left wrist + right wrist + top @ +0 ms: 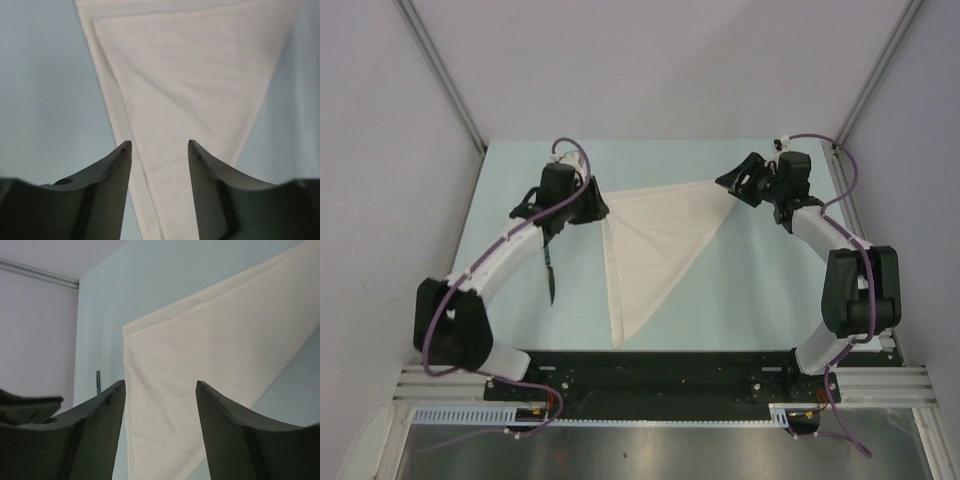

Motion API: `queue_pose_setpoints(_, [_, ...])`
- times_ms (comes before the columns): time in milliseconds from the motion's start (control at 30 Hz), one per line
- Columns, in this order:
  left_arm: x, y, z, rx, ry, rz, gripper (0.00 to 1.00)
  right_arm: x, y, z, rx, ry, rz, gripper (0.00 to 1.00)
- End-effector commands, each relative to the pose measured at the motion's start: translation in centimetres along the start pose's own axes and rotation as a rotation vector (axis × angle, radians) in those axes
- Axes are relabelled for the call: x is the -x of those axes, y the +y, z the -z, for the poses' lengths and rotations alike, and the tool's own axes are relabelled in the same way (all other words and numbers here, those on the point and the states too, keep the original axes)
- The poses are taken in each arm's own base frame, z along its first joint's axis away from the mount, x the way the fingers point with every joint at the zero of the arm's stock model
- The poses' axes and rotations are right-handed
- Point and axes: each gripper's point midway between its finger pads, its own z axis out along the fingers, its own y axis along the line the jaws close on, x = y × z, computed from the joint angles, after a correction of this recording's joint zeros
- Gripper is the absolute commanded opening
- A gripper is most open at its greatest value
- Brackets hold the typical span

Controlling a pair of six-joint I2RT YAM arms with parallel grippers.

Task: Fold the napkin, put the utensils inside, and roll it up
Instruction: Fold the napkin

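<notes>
The white napkin lies on the table folded into a triangle, its long edge running diagonally along the right side and its point toward the arm bases. My left gripper hovers over the napkin's far-left corner, open with nothing between its fingers; the left wrist view shows the napkin below the gripper. My right gripper is open and empty by the far-right corner, with the napkin under it. The dark utensil lies on the table left of the napkin, partly beneath my left arm; a sliver of the utensil shows in the right wrist view.
The pale blue table is enclosed by pale walls on the left, back and right. A black mounting rail with the arm bases runs along the near edge.
</notes>
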Motion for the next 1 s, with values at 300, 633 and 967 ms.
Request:
queue_pose_setpoints(300, [7.2, 7.1, -15.0, -0.027, 0.091, 0.04, 0.36, 0.1, 1.3, 4.7, -0.034, 0.002, 0.113, 0.64])
queue_pose_setpoints(633, [4.4, 8.3, -19.4, -0.065, 0.149, 0.089, 0.31, -0.5, 0.5, 3.9, -0.025, 0.033, 0.071, 0.64])
queue_pose_setpoints(967, [2.9, 9.9, -20.0, 0.011, 0.195, 0.111, 0.26, -0.8, 0.1, 3.7, -0.034, 0.042, 0.061, 0.64])
